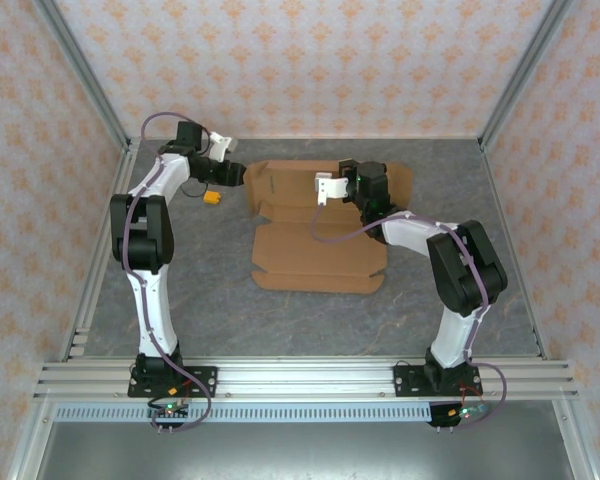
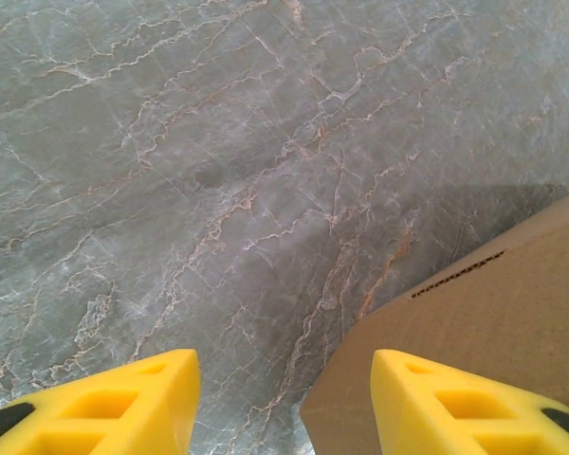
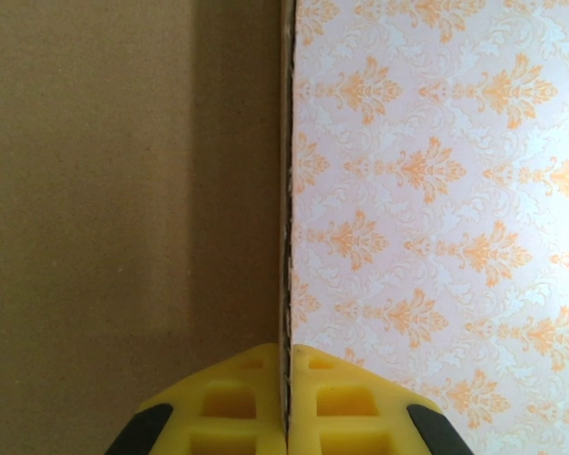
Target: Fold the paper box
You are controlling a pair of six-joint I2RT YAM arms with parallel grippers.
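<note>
Scene: two robot arms work over a grey marbled table [image 1: 180,290] (a patterned wall [image 3: 436,190] stands on three sides).
Paper box: the paper box [image 1: 318,255], a plain brown die-cut sheet, lies partly folded, its far panel standing up, at the middle of the table, toward the far side. Its near panel is spread open and its flaps reach left and right.
Right gripper: the right gripper [image 3: 286,358] sits over the sheet's far part, yellow jaws pressed tight together on the thin edge of a cardboard panel. From the wrist the panel runs edge-on, with brown to the left and wallpaper to the right.
Left gripper: the left gripper [image 2: 283,365] hangs at the sheet's far left corner, jaws standing apart with bare table between them and nothing gripped. A cardboard corner lies below the jaw on the right of the wrist view.
Orange block: a tiny orange block [image 1: 212,198] rests on the table just beside the left arm's wrist, near the box's left edge but apart from it.
</note>
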